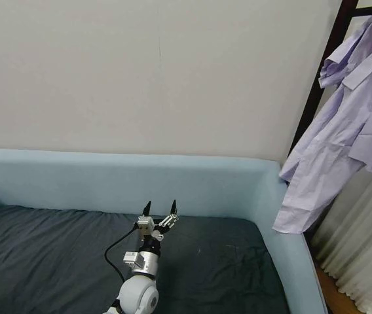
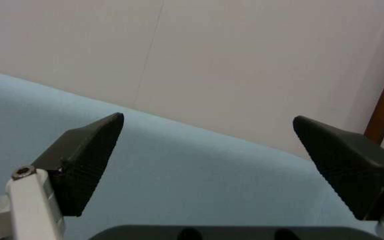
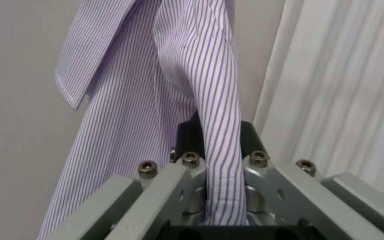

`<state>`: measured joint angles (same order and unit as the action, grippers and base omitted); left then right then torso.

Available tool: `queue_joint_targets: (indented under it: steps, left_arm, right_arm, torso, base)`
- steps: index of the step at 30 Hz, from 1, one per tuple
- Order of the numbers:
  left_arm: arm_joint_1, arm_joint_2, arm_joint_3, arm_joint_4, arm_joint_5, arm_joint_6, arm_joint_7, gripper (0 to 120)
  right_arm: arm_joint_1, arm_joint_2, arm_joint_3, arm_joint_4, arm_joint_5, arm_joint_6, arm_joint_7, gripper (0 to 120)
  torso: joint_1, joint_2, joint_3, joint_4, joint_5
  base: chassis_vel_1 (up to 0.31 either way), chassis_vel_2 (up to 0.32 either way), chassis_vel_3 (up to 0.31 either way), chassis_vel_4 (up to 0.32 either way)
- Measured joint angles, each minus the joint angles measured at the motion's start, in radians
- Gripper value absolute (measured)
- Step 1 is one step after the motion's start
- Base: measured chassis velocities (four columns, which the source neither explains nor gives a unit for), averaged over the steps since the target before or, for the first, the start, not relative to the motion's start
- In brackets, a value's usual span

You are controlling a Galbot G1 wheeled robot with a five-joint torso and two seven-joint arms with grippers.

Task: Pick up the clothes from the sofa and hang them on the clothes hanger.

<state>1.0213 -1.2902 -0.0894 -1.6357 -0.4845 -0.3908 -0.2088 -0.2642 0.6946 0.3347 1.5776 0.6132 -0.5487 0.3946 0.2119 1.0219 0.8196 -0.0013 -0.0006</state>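
The right gripper (image 3: 220, 142) pinches a fold of the striped shirt (image 1: 343, 131) draped at the top of the hanger (image 1: 324, 72). The left gripper (image 1: 160, 208) hovers splayed above the sofa (image 1: 173, 180). Withdrawing unreleased could drag it off.

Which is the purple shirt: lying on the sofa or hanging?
Hanging: the shirt drapes beside the rack, right gripper shut on its fabric; left gripper open over the sofa. The rack bears it.
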Motion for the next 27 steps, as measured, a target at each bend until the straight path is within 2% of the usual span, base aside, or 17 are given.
queue_joint_targets:
  steps: [7,8,18,27]
  left_arm:
    - [-0.005,-0.002,-0.001,0.012,-0.001,0.001,-0.003,100]
    - [-0.008,-0.002,-0.002,0.017,-0.001,0.001,-0.004,100]
    - [-0.016,0.008,-0.005,0.027,-0.005,0.001,-0.017,100]
    - [-0.014,0.023,-0.016,0.021,-0.014,-0.004,-0.026,100]
  right_arm:
    - [0.090,0.080,-0.077,-0.119,-0.057,0.042,0.022,1]
    - [0.121,0.110,-0.102,-0.172,-0.082,0.071,0.039,1]
    - [0.232,0.242,-0.170,-0.338,-0.150,0.157,0.098,1]
    - [0.322,0.293,-0.192,-0.424,-0.176,0.159,0.119,1]
  torso:
    - [0.000,0.000,0.000,0.0001,-0.0001]
    - [0.000,0.000,0.000,0.0001,0.0000]
    - [0.000,0.000,0.000,0.0002,-0.0001]
    - [0.000,0.000,0.000,0.0001,0.0001]
  base:
    - [0.000,0.000,0.000,0.000]
    - [0.000,0.000,0.000,0.000]
    - [0.000,0.000,0.000,0.000]
    - [0.000,0.000,0.000,0.000]
